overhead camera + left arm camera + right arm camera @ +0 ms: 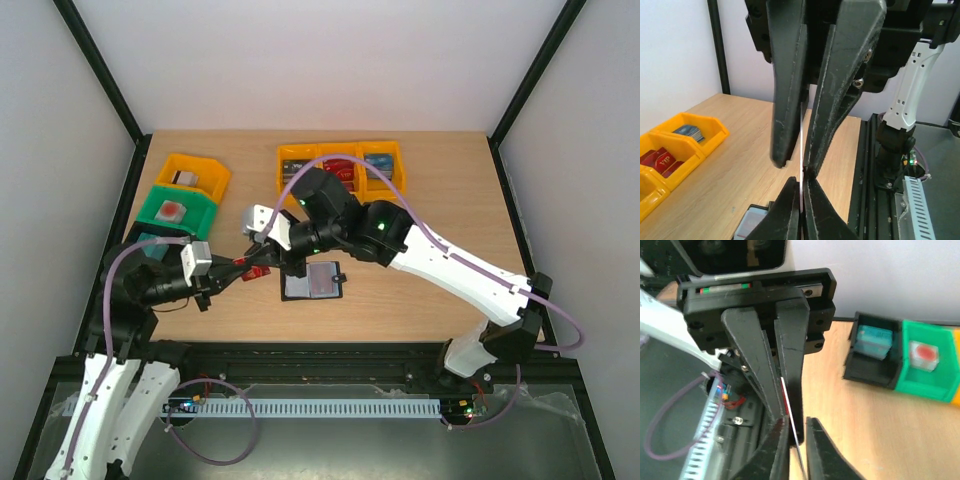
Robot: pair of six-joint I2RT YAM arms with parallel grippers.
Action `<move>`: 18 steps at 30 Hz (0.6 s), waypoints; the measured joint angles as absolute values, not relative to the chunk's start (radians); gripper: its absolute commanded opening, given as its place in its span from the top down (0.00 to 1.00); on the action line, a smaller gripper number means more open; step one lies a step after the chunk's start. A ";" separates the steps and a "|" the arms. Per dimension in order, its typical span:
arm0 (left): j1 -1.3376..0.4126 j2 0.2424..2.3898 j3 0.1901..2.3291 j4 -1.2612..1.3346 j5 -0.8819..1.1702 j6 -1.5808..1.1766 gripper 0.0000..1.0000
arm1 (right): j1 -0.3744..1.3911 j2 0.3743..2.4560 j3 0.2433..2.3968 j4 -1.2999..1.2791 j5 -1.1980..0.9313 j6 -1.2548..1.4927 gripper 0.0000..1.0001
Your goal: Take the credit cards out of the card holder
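Two grippers meet on one red card [259,272], which hangs just left of the card holder [313,282] and apart from it; both wrist cameras see it edge-on. The left gripper [243,271] reaches in from the side away from the card holder, its fingers pressed together on the card's thin edge. The right gripper [268,258] comes in over the card holder's far left corner with the same card between its fingers; its own camera shows a sliver of gap beside the card, so I cannot tell whether it grips. The card holder lies open and flat on the wooden table [430,220], snap tab on its right edge. Beyond the card holder stand yellow bins [340,148] holding other cards [342,172]; well to its left sit an orange bin [205,165], a green bin [160,212] and a black bin [865,377]
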State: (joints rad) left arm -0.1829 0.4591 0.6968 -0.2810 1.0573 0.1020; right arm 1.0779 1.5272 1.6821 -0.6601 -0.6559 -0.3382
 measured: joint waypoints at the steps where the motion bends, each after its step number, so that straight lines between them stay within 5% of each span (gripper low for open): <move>1: -0.183 0.458 0.697 -0.275 1.063 0.088 0.98 | 1.080 1.524 1.682 -0.659 -0.651 -0.332 0.56; 5: -0.178 0.422 0.658 -0.113 1.030 -0.110 0.98 | 1.057 1.431 1.532 -0.511 -0.655 -0.287 0.21; 7: -0.166 0.385 0.599 0.051 0.997 -0.273 0.98 | 1.017 1.356 1.404 -0.409 -0.698 -0.210 0.14; 10: -0.130 0.364 0.529 0.289 0.955 -0.519 0.98 | 0.957 1.287 1.238 -0.153 -0.764 -0.042 0.14; 15: -0.076 0.373 0.520 0.574 0.883 -0.793 0.98 | 0.950 1.287 1.023 0.368 -0.809 0.328 0.40; 18: -0.071 0.368 0.520 0.654 0.862 -0.875 0.98 | 0.951 1.332 0.971 0.633 -0.813 0.531 0.44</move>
